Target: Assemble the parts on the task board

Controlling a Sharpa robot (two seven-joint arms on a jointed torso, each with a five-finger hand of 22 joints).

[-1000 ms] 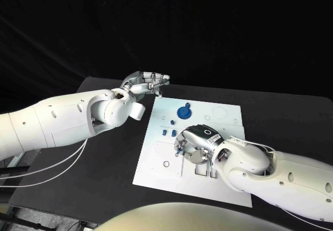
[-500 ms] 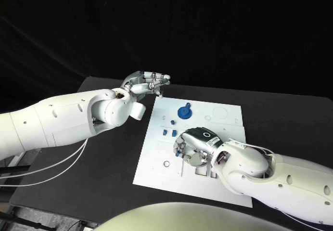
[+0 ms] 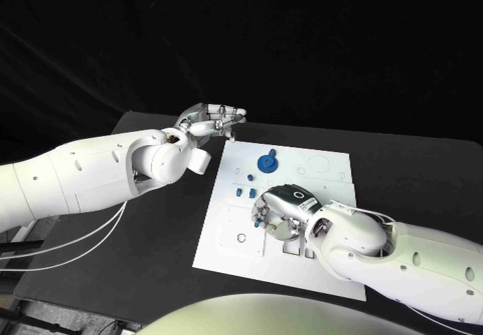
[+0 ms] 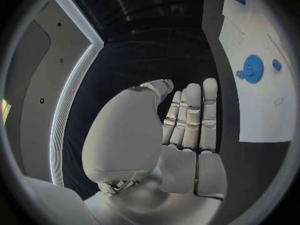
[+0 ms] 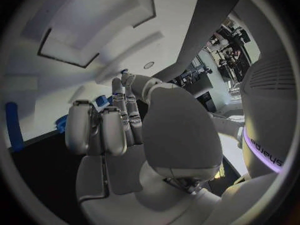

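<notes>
Head view: right robot hand (image 3: pixel 283 211) sits low over the middle of the flat white task board (image 3: pixel 227 241) on the black tabletop (image 3: pixel 121 258), fingers curled around small blue parts (image 3: pixel 259 224); whether it grips one, cannot tell. Left robot hand (image 3: pixel 213 118) hovers off the board's far corner, fingers loosely together, empty, nearer the round blue gear (image 3: pixel 266 162).

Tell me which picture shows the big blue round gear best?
The left wrist view shows the blue gear best: large, unblocked, flat on the white task board. The head view shows it too, small, near the board's far edge. In the right wrist view, blue bits peek past the right hand; I cannot tell which.
</notes>
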